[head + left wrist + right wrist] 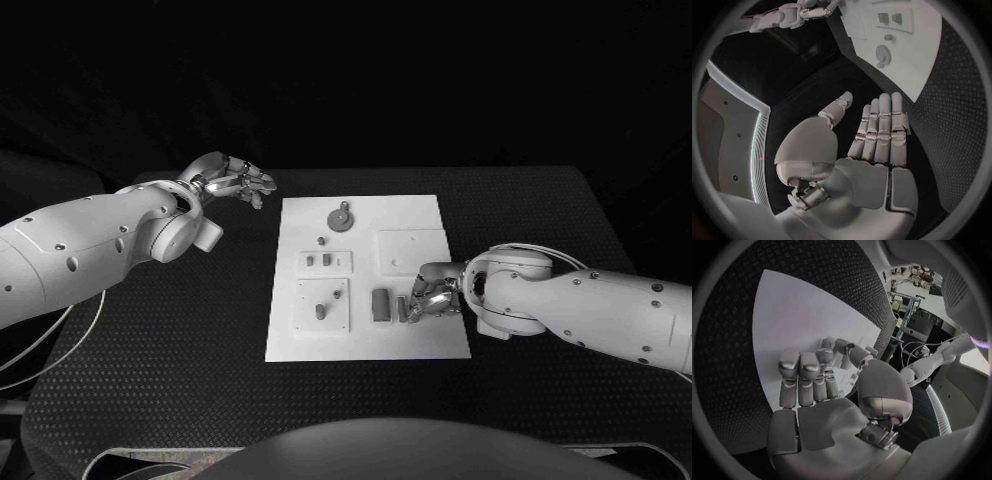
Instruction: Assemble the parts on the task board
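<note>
The white task board (pixel 433 215) lies in the middle of the table. On it sit a round grey part (pixel 340 218), a small block with two pegs (pixel 326 261), a square plate with pegs (pixel 323 303) and an upright grey bar (pixel 381 305). My right hand (pixel 434 291) hovers over the board's right edge, just beside the bar, fingers (pixel 803 365) bent down toward the board (pixel 786 315); whether they hold a part is hidden. My left hand (pixel 231 182) is off the board's far left corner, holding nothing, fingers (pixel 882 125) straight. The board (pixel 917 65) and round part (pixel 882 52) lie to the right of it.
A raised square outline (pixel 408 248) marks the board's right half. Black table (pixel 159 350) surrounds the board on all sides. A cable (pixel 65 330) loops by my left arm at the table's left edge.
</note>
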Controlling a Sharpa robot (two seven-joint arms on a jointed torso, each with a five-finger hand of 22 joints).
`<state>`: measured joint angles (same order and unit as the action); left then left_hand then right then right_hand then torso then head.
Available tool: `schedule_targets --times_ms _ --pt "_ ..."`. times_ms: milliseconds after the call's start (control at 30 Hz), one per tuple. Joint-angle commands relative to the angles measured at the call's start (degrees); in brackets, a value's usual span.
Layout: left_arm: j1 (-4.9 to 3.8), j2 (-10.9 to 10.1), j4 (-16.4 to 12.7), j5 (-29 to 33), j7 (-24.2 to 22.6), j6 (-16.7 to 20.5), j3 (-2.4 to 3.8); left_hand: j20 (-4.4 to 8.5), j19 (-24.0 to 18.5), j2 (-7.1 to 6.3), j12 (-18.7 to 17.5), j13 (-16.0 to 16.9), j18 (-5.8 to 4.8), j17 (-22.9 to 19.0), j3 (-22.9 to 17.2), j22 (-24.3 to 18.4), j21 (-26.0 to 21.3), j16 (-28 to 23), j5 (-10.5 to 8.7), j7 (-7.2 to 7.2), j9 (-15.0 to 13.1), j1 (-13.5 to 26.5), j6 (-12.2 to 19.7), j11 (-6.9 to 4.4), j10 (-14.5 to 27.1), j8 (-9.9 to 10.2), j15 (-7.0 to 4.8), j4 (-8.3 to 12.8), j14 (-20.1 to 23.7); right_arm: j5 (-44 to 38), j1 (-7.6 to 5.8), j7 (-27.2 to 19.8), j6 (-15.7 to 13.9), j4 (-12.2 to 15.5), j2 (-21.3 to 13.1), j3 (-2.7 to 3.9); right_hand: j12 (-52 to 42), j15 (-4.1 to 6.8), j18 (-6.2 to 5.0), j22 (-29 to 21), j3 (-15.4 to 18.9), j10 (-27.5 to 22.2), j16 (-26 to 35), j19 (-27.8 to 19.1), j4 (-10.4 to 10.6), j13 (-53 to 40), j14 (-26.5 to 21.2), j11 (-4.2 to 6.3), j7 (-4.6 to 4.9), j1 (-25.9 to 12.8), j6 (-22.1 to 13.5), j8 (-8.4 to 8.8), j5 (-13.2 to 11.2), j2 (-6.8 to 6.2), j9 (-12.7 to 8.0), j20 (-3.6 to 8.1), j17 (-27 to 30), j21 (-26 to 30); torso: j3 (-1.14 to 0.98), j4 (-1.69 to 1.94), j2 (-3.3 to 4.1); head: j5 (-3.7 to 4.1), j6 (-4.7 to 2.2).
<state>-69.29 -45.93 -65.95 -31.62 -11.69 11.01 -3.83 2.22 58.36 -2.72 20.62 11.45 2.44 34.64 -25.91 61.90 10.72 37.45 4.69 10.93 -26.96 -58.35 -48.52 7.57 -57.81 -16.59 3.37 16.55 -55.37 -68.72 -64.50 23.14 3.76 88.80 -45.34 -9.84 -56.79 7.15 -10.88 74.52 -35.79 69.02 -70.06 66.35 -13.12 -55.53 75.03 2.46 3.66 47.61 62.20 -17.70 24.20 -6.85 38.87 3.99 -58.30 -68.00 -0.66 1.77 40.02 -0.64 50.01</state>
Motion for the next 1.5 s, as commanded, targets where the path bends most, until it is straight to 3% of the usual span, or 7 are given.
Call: schedule_targets --times_ms 33,500,767,1133,1500 --pt "-0.07 0.2 -0.1 0.3 -0.3 -0.8 0.03 0.14 0.3 0.0 0.4 0.1 1.09 0.1 -0.2 0.1 0.0 -0.4 0.32 -0.35 0.1 0.5 0.1 -0.05 0.3 -0.2 -0.03 -0.1 -0.3 0.6 0.12 0.2 1.4 0.2 0.1 -0.02 -0.3 0.32 -4.12 0.1 0.3 0.4 -0.2 0.3 0.3 0.1 0.2 0.08 0.03 -0.3 0.5 -0.4 -0.1 0.53 0.1 -0.26 0.0 -0.3 0.03 -0.06 0.01 -0.02 -0.01" --pt "-0.07 0.1 0.0 0.3 -0.3 -0.9 0.03 0.15 0.3 0.02 0.4 0.1 1.09 0.1 -0.2 0.1 0.0 -0.4 0.32 -0.35 0.1 0.5 0.1 -0.05 0.3 -0.2 -0.03 -0.1 -0.3 1.7 0.12 -0.4 2.7 1.1 -0.8 -0.02 -0.2 0.43 -4.12 0.2 0.2 0.4 -0.3 0.3 1.8 0.1 0.1 0.23 -0.11 -0.9 0.6 -0.36 -0.1 -2.69 0.3 -0.2 0.0 -0.3 0.1 0.0 0.03 0.04 -0.01" --pt "-0.07 0.1 0.0 0.3 -0.3 -0.9 0.03 0.15 0.3 0.0 0.4 0.1 1.1 0.2 -0.3 0.1 0.0 -0.4 0.32 -0.35 0.1 0.5 0.1 -0.05 0.3 -0.2 -0.03 -0.1 -0.3 1.7 0.12 -0.1 1.8 1.1 -0.5 -0.02 -0.1 0.49 -4.12 0.2 0.0 0.4 -0.2 0.4 3.1 0.1 0.1 0.2 -0.08 -1.0 0.5 -0.26 -0.1 -3.95 0.4 -0.15 0.1 -0.2 0.1 0.02 0.02 0.04 -0.01" --pt "-0.07 0.0 -0.1 0.3 -0.3 -0.9 0.03 0.14 0.3 0.0 0.4 0.1 1.09 0.2 -0.3 0.1 -0.1 -0.5 0.32 -0.36 0.1 0.5 0.1 -0.05 0.4 -0.2 -0.03 -0.1 -0.3 0.2 0.12 0.3 1.8 0.5 -0.1 -0.02 -0.1 0.58 -4.12 0.2 -0.1 0.4 -0.3 0.4 3.5 0.0 0.1 0.24 -0.11 -0.6 0.5 -0.25 -0.2 -2.89 0.6 -0.03 0.0 -0.3 0.1 0.0 0.01 -0.03 -0.01" --pt "-0.07 -0.1 -0.1 0.2 -0.3 -0.8 0.03 0.14 0.3 0.01 0.4 0.1 1.09 0.2 -0.3 0.1 -0.1 -0.5 0.32 -0.35 0.1 0.5 0.1 -0.05 0.4 -0.2 -0.03 -0.1 -0.3 0.1 0.12 0.7 0.1 0.0 0.2 -0.02 -0.2 0.59 -4.12 0.4 0.5 0.4 -0.5 0.3 3.4 -0.1 0.1 0.27 -0.14 -0.9 0.6 -0.23 -0.2 -0.75 0.7 -0.01 0.0 -0.4 0.08 -0.03 0.02 -0.08 -0.01"
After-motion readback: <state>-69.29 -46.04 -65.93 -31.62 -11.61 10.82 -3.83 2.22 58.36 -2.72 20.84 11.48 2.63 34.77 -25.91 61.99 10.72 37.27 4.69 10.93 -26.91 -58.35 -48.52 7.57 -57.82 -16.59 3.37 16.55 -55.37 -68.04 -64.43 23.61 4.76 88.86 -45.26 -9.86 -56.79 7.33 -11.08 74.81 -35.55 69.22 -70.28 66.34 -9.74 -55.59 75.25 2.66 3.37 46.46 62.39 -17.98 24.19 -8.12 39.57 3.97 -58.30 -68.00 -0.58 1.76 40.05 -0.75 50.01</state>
